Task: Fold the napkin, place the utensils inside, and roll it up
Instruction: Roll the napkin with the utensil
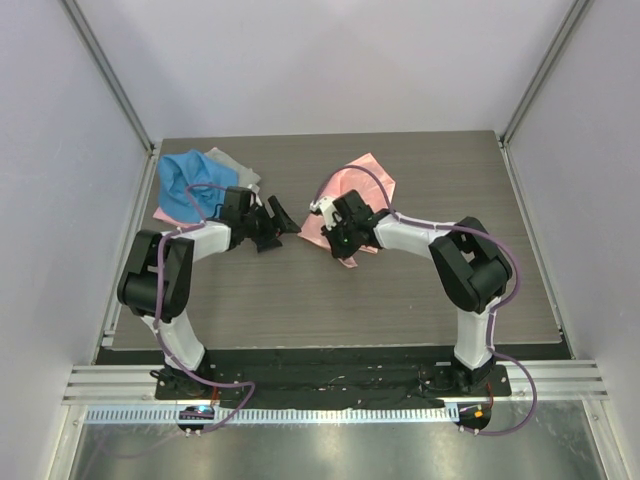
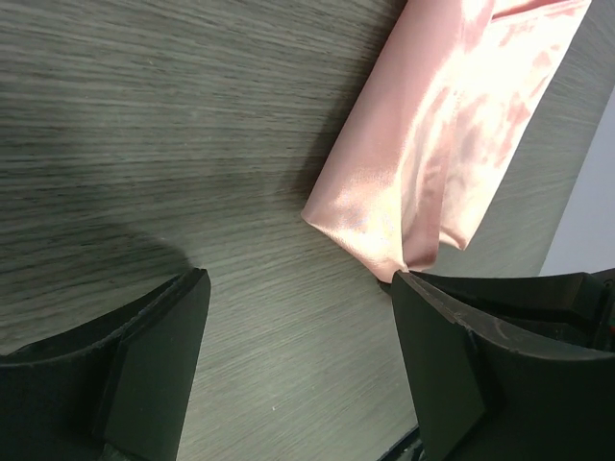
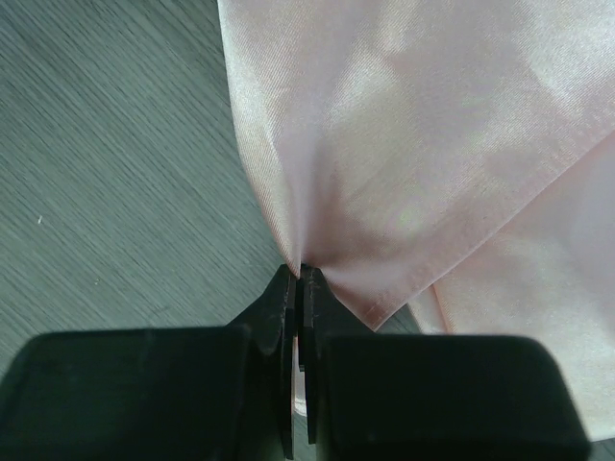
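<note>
The salmon-pink satin napkin (image 1: 352,192) lies crumpled right of the table's middle; it also shows in the right wrist view (image 3: 413,144) and in the left wrist view (image 2: 442,134). My right gripper (image 1: 338,238) is shut on a pinched fold of the napkin's near edge (image 3: 306,271). My left gripper (image 1: 284,222) is open and empty just left of the napkin, its jaws wide apart over bare wood (image 2: 300,370), and its right finger (image 2: 461,355) sits beside the napkin's corner. The spoon is not in view.
A blue cloth (image 1: 190,185) lies over a grey cloth (image 1: 232,165) at the back left, with a bit of pink beneath (image 1: 163,214). The wood-grain table (image 1: 300,300) is walled by white panels at the back and sides.
</note>
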`<state>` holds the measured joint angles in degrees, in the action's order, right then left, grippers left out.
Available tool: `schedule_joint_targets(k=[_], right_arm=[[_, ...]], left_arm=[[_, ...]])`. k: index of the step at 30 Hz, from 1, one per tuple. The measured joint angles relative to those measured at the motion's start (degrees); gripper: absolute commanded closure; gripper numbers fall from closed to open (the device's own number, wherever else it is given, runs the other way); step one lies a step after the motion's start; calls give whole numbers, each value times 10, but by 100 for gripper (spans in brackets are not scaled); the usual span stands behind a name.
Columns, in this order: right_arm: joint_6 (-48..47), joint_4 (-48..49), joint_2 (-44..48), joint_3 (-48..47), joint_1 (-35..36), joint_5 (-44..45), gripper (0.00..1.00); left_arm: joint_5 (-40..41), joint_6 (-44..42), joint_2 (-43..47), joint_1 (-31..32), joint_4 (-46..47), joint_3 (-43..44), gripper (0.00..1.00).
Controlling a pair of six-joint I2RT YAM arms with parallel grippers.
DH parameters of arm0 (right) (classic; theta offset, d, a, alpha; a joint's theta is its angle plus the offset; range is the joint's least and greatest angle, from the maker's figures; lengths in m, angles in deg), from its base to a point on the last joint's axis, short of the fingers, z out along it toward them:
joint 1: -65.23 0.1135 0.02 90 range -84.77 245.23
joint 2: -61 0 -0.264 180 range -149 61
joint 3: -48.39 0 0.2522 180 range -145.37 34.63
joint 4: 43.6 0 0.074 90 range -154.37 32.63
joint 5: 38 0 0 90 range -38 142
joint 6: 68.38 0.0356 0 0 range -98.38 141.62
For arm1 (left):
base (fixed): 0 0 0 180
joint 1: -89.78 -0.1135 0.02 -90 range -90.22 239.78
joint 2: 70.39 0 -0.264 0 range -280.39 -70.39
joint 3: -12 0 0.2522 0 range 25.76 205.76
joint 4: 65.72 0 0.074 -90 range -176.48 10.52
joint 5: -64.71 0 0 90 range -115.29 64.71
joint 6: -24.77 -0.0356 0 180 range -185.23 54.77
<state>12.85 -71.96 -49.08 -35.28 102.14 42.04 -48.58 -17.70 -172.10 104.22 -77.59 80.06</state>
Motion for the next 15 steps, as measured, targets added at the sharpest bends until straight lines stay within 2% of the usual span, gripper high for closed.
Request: schedule_joint_targets(k=[5, 15], right_arm=[[9, -1, 0, 0, 1, 18, 99], [-25, -14, 17, -2, 3, 132, 99]], left_arm=[[2, -2, -6, 0, 17, 1, 19], [-3, 0, -42, 0, 45, 28, 19]])
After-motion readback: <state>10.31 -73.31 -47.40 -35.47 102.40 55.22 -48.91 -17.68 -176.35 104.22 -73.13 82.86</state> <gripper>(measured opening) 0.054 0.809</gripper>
